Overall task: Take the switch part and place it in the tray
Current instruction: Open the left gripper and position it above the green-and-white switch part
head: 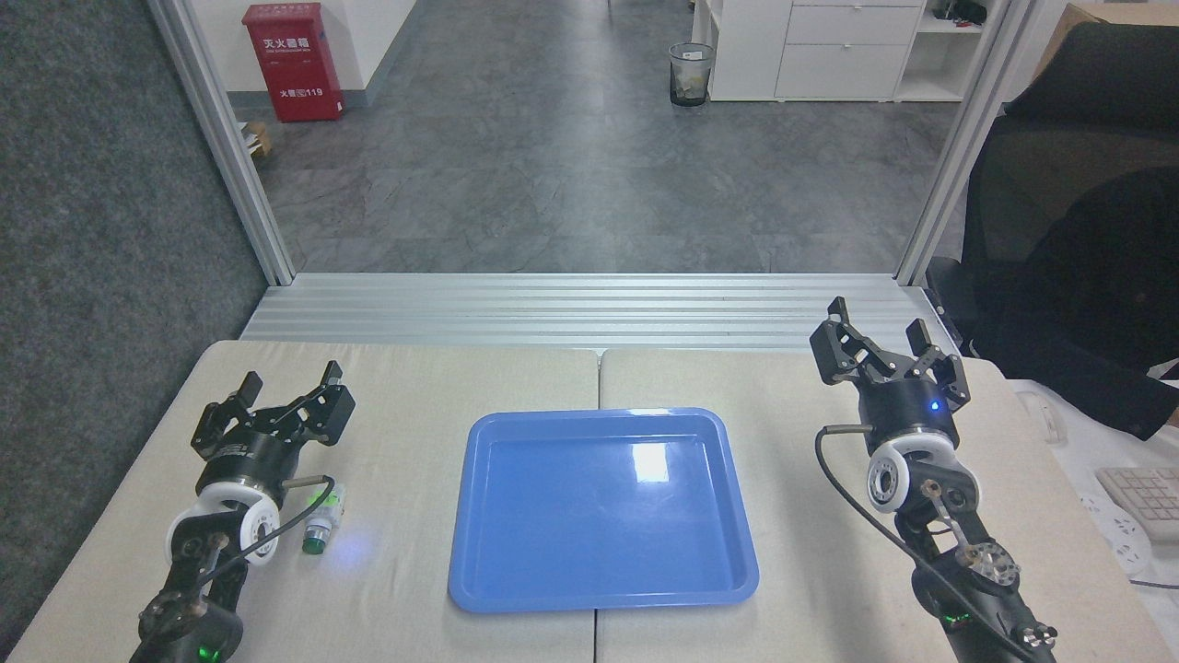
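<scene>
The switch part (322, 522) lies on the beige table to the left of the tray, dark green cap toward me, green and white block end pointing away. It rests just right of my left arm's wrist, partly crossed by a cable. My left gripper (290, 384) hovers farther back, open, with nothing between its fingers. The glossy blue tray (479, 571) sits mid-table and holds nothing. My right gripper (880, 330) stands open and raised at the table's far right, well away from the tray.
Ribbed aluminium rails (589, 308) run along the table's far edge. A dark chair with a person's dark sleeve (1096, 304) is at the right. A white keyboard (1142, 493) lies at the right edge. Bare table surrounds the tray.
</scene>
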